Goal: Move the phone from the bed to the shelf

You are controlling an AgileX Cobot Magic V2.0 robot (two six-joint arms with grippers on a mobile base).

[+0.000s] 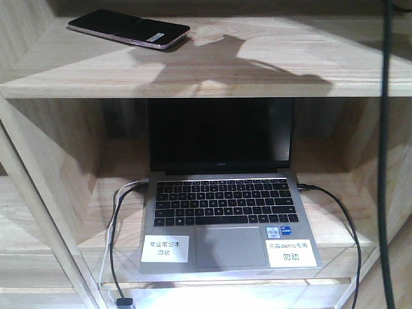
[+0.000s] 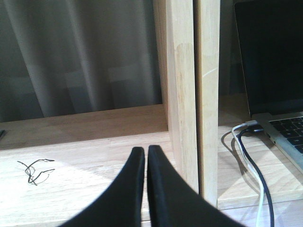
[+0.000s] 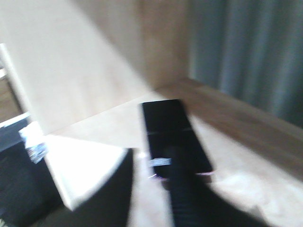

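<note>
The phone point(image 1: 129, 28), slim and black with a pinkish rim and a white sticker, lies flat on the top board of the light wood shelf point(image 1: 257, 64), at its left. In the blurred right wrist view the phone point(image 3: 170, 127) rests on the shelf board point(image 3: 246, 165) just beyond my right gripper point(image 3: 151, 158), which is open; its right finger overlaps the phone's near end and nothing sits between the fingers. My left gripper point(image 2: 145, 150) is shut on nothing, low over a shelf board point(image 2: 85, 142) left of an upright. The bed is out of view.
An open silver laptop point(image 1: 219, 199) with white labels stands in the compartment below the phone, with black and white cables point(image 2: 251, 156) running off its left side. A wooden upright point(image 2: 184, 94) stands right of my left gripper. A black wire scrap point(image 2: 35, 169) lies on that board.
</note>
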